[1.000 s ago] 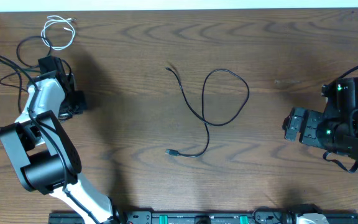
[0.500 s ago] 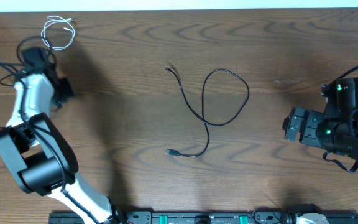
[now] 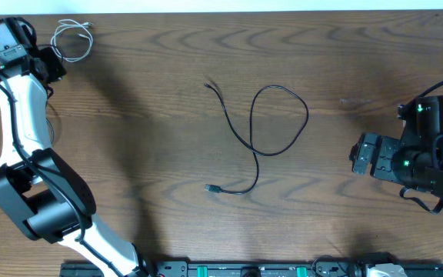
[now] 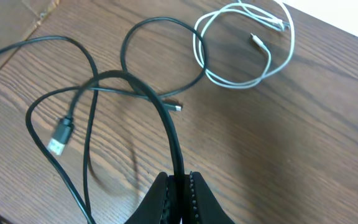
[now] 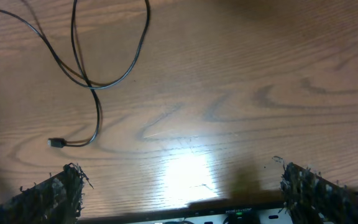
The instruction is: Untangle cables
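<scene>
My left gripper (image 4: 180, 190) is shut on a black cable (image 4: 166, 124) and sits at the table's far left corner in the overhead view (image 3: 51, 66). That cable runs ahead into a loose tangle of black loops (image 4: 92, 87) with a USB plug (image 4: 59, 135) and a small plug (image 4: 176, 107). A coiled white cable (image 4: 241, 46) lies just beyond, also visible from overhead (image 3: 71, 40). Another black cable (image 3: 271, 123) lies looped alone mid-table, and the right wrist view shows it too (image 5: 95, 81). My right gripper (image 5: 188, 190) is open and empty at the right (image 3: 358, 154).
The table's far edge and a pale wall run just behind the white cable. The left edge of the table (image 4: 17, 25) is near the black tangle. The arm bases and a black rail (image 3: 244, 269) line the front edge.
My left arm has swung from beside the black tangle toward the far left corner, carrying the gripped black cable with it. The right arm and the middle cable have not moved.
</scene>
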`<state>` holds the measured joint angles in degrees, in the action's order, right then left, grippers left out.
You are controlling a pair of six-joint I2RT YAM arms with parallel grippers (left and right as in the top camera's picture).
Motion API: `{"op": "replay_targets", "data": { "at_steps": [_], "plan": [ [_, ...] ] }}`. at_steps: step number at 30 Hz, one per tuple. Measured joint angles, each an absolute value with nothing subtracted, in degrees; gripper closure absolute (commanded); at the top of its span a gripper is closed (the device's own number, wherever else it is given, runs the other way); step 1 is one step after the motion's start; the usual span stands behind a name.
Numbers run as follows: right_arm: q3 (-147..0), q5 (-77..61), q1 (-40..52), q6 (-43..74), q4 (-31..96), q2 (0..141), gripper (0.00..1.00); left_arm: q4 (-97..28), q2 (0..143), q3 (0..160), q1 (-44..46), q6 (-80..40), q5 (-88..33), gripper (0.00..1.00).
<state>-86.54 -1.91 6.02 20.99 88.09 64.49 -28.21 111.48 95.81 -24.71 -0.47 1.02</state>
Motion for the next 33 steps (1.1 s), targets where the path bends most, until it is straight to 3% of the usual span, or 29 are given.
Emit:
{"op": "replay_targets", "data": {
  "at_steps": [4, 6, 9, 10, 11, 24, 33],
  "plan": [
    [-86.5, -1.9, 6.0, 21.0, 88.1, 64.5, 0.01, -27.3, 114.9, 95.8, -24.9, -0.6, 2.2, 0.92],
    [-86.5, -1.9, 6.0, 21.0, 88.1, 64.5, 0.01, -27.0, 118.1, 95.8, -25.4, -0.6, 2.6, 0.86],
    [-86.5, -1.9, 6.0, 21.0, 88.1, 64.5, 0.01, -27.2, 122.6, 95.8, -26.7, -1.3, 3.0, 0.19],
    [-86.5, -1.9, 6.0, 21.0, 88.1, 64.5, 0.01, -27.4, 123.6, 95.8, -27.2, -1.4, 3.1, 0.08],
    [-86.5, -1.9, 6.0, 21.0, 88.1, 64.5, 0.01, -27.7, 124.3, 95.7, -27.8, -1.5, 3.2, 0.05],
    [-86.5, -1.9, 6.0, 21.0, 88.1, 64.5, 0.01, -29.8, 114.7, 95.5, -29.6, -7.7, 0.8, 0.03],
    [-86.5, -1.9, 6.0, 21.0, 88.1, 64.5, 0.01, -36.2, 95.6, 95.8, -26.0, -12.3, -28.6, 0.03]
  ]
}}
